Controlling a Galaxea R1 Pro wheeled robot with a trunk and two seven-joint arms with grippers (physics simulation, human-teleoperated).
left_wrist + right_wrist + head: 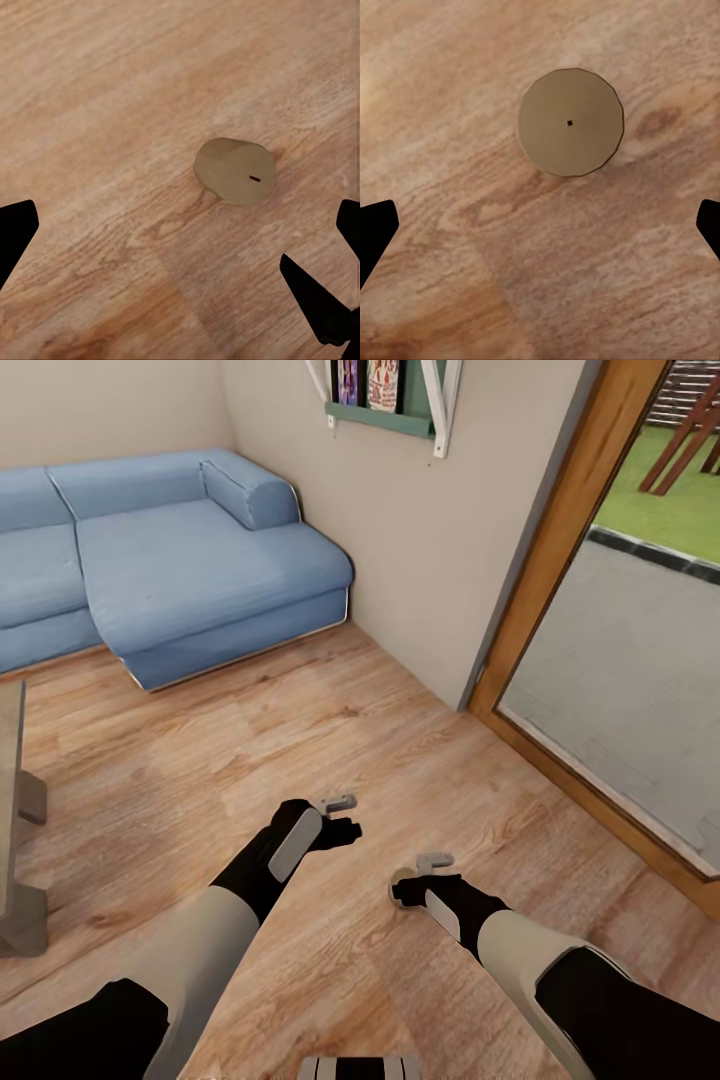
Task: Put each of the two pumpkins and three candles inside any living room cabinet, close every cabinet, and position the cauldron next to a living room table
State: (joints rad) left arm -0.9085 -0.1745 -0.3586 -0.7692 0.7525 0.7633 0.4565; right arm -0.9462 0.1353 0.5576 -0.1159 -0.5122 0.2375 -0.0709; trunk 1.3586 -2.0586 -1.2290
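Note:
A tan candle (571, 122) stands upright on the wood floor, straight under my open right gripper (540, 232), whose fingers hang well above it. In the head view a sliver of the candle (397, 891) peeks out beside the right gripper (425, 890). My left gripper (180, 247) is open too, and a candle (236, 171) sits on the floor ahead of it and off to one side. In the head view the left gripper (335, 828) points down at the floor a little left of the right one. The table (8, 780) shows as a strip at the left edge. Pumpkins, cabinet and cauldron are out of view.
A blue corner sofa (180, 560) fills the back left. A wall with a shelf (385, 405) runs behind, and a wood-framed glass door (620, 660) stands at the right. Bare wood floor (250, 740) lies between the sofa and my arms.

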